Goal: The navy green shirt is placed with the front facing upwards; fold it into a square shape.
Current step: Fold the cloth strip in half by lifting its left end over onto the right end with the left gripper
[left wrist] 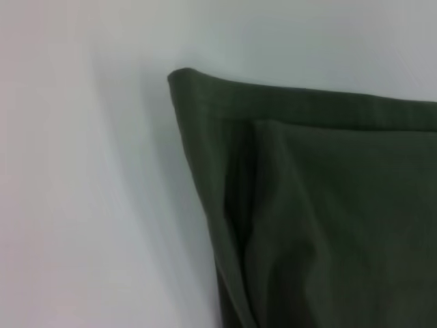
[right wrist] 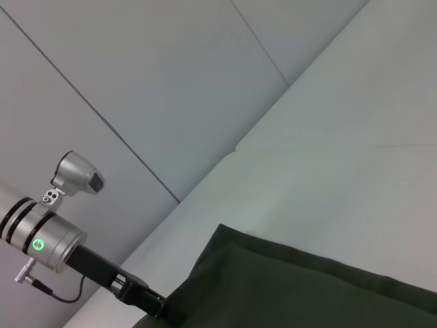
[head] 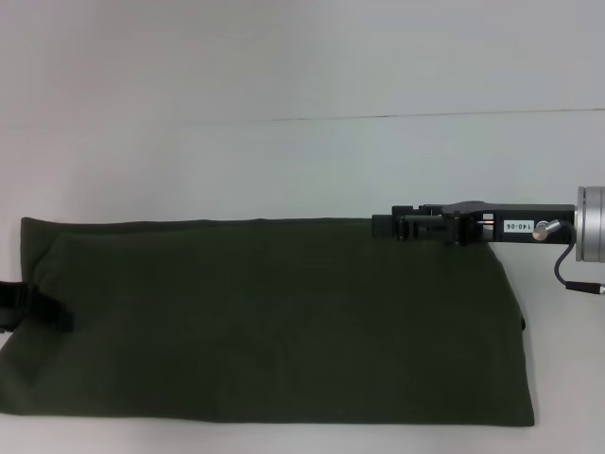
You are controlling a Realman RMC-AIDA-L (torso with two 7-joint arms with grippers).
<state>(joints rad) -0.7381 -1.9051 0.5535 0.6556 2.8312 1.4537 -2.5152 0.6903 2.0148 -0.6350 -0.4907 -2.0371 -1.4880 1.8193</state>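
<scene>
- The left gripper [head: 38, 307] sits at the shirt's left edge, about halfway down that side. It is just starting to close on the cloth there, most likely to pin or lift that end for a fold. From the right wrist view, the same gripper [right wrist: 147, 301] meets the fabric edge.
- The navy green shirt [head: 274, 322] lies flat on the white table [head: 284, 57], already folded into a long, wide band running across the near part of the table. No sleeves, collar or lettering show. A doubled layer is visible at its left corner [left wrist: 205, 102], with an inner edge tucked under the hem.
- The right gripper [head: 388, 225] reaches in level over the shirt's far edge, right of centre. I cannot tell how its fingers are set, but it looks placed to take that edge.
</scene>
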